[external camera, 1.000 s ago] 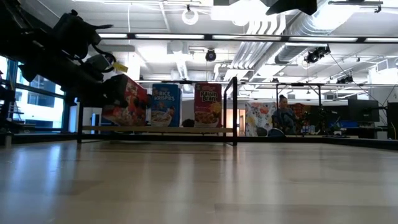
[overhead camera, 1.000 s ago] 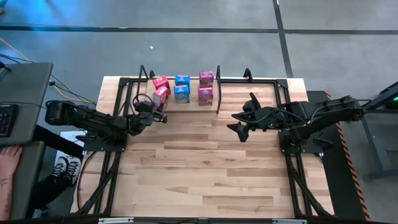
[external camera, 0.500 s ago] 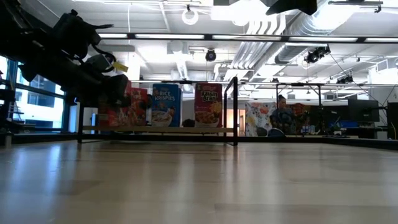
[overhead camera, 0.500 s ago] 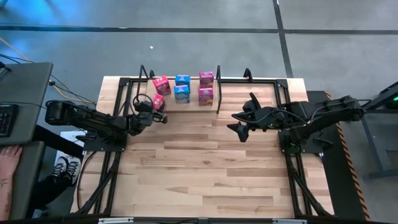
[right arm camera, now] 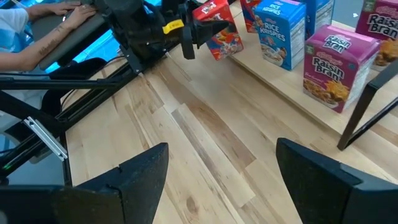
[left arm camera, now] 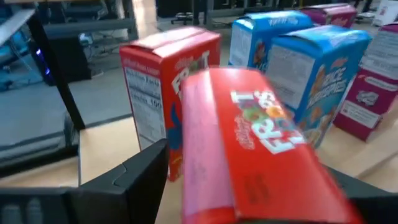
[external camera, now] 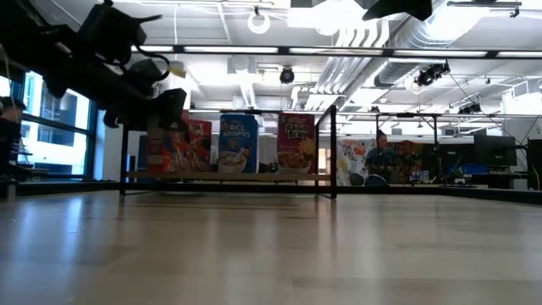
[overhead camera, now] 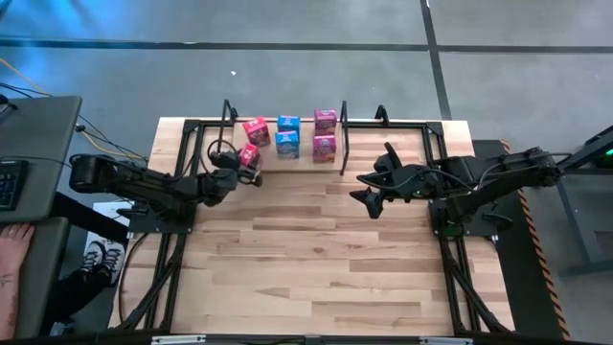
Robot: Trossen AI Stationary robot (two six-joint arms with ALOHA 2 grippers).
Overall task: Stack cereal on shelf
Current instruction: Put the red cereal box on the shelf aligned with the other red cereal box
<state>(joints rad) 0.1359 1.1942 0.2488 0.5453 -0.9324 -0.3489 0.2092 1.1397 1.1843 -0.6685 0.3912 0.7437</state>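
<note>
While the high view is looking straight down, the left gripper (overhead camera: 241, 172) is sitting at the shelf's (overhead camera: 330, 153) left end, closed on a red cereal box (overhead camera: 249, 154) just in front of another red box (overhead camera: 256, 130) already standing on the board. Two blue boxes (overhead camera: 287, 136) and two magenta boxes (overhead camera: 325, 134) are standing further along. The right gripper (overhead camera: 372, 188) is waiting over bare table, well apart from the shelf, its fingers spread wide.

Across the table in the low view, the left arm (external camera: 102, 51) is coming down from the upper left, carrying the red box above the board rather than on it (judging by the gap beneath).

Through the left wrist view, the held red box (left arm camera: 255, 149) is lying tilted between the dark fingers (left arm camera: 134, 180), with the standing red box (left arm camera: 158, 81) just behind it and a blue box (left arm camera: 317, 74) beside that.

From the right wrist view, the left gripper is gripping its tilted box near the shelf, and a magenta box (right arm camera: 339, 71) is standing nearer.

Placing is the step in hand, I judge; next, the box is needing to be righted, lowered onto the board and released.
</note>
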